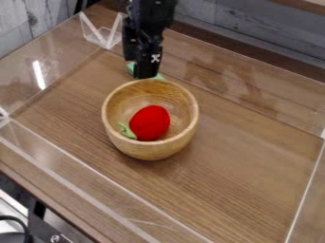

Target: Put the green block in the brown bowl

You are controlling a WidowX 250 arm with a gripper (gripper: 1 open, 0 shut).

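Green block (133, 68), toward the worktop's (254, 123) far edge, looks light, rigid and flat. I'd grasp across its narrow sides; fingers (132, 65) spread wide above it.

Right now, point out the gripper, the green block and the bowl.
gripper (143, 67): camera view, between its fingertips.
green block (133, 69): camera view, sliver left of the fingers.
bowl (180, 133): camera view, right rim.

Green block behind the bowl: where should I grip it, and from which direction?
Come straight down from above. The green block lies flat on the table just behind the brown bowl, mostly hidden under the open gripper. Judging by its low shape, close the jaws across its narrow sides, keeping clear of the bowl's rim.
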